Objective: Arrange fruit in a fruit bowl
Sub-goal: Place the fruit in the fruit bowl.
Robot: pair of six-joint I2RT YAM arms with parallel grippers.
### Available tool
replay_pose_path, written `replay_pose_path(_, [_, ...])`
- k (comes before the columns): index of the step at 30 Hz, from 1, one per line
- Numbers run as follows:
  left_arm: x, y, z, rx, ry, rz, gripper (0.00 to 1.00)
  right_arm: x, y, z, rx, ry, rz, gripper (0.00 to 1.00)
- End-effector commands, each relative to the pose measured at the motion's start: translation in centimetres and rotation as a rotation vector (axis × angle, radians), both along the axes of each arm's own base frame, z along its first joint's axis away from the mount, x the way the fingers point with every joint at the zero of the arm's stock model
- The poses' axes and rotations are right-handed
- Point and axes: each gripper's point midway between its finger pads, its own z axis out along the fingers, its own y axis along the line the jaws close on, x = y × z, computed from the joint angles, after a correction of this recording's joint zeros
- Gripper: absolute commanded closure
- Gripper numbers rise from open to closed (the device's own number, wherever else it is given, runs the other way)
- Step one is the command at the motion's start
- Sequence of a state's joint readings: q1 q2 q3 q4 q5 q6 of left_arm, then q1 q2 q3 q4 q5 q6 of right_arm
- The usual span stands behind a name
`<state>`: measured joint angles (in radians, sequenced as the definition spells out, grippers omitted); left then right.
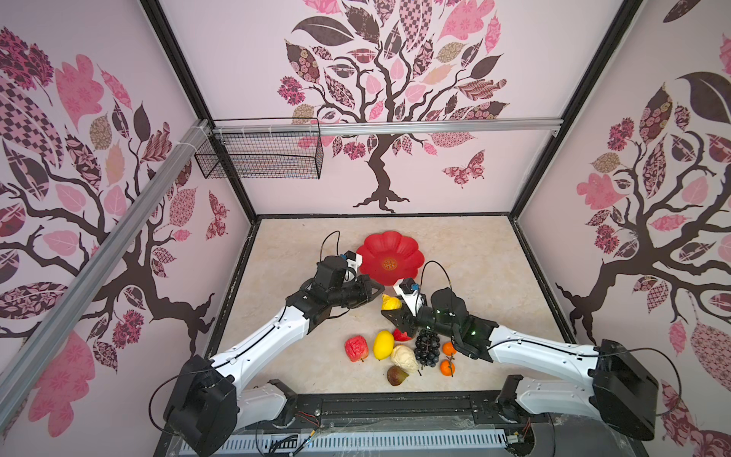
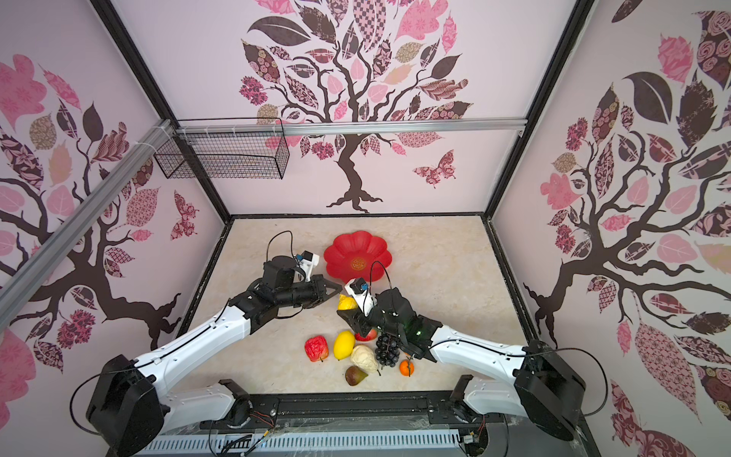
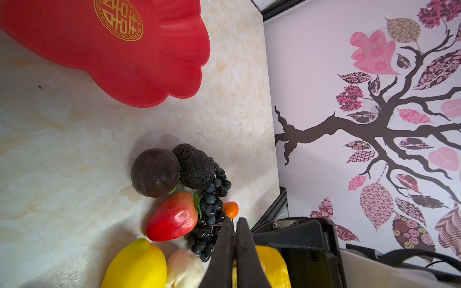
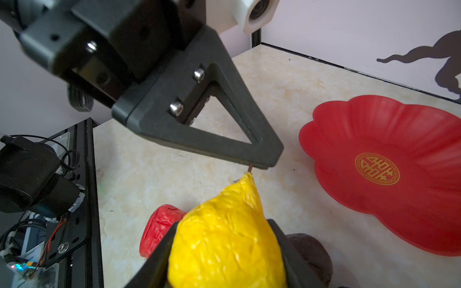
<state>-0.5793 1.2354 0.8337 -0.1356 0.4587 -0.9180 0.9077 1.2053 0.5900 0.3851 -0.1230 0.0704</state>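
Yellow pear clamped round belly by right end effector; long axis points stem toward left end effector, clenched, seemingly pinching stem. Red fruit bowl empty on desk, just beyond stem end; left arm nearer its rim, likely carrier.

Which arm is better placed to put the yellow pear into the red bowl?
Left, probably. The right jaws hold the yellow pear by its body; the left jaws, shut, seem to pinch its stem, nearer the red bowl.
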Motion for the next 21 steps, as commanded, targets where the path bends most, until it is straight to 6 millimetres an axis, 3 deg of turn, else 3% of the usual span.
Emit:
replay_pose_path(1, [0.5,-0.8,2.4,-0.034,-0.052,-0.022,0.97,0.5,0.7,1.4,0.018,-0.023,-0.006,0.54])
replay_pose_path(6, [0.7,-0.7,2.4,-0.024,-0.062,-0.015,1.00,0.8,0.5,1.5,0.020,-0.022,-0.026,0.43])
replay_pose_path(12, [2.5,0.1,3.1,0.070,-0.146,0.038,1.00,1.5,-1.2,2.3,0.041,-0.022,-0.128,0.09])
replay_pose_path(16, [5.0,1.0,3.9,0.195,-0.249,0.093,1.00,2.4,-3.6,2.7,0.016,-0.028,-0.254,0.02])
replay_pose_path(21, [9.7,2.0,4.5,0.365,-0.364,0.203,1.00,2.7,-7.4,2.9,0.012,-0.011,-0.422,0.00])
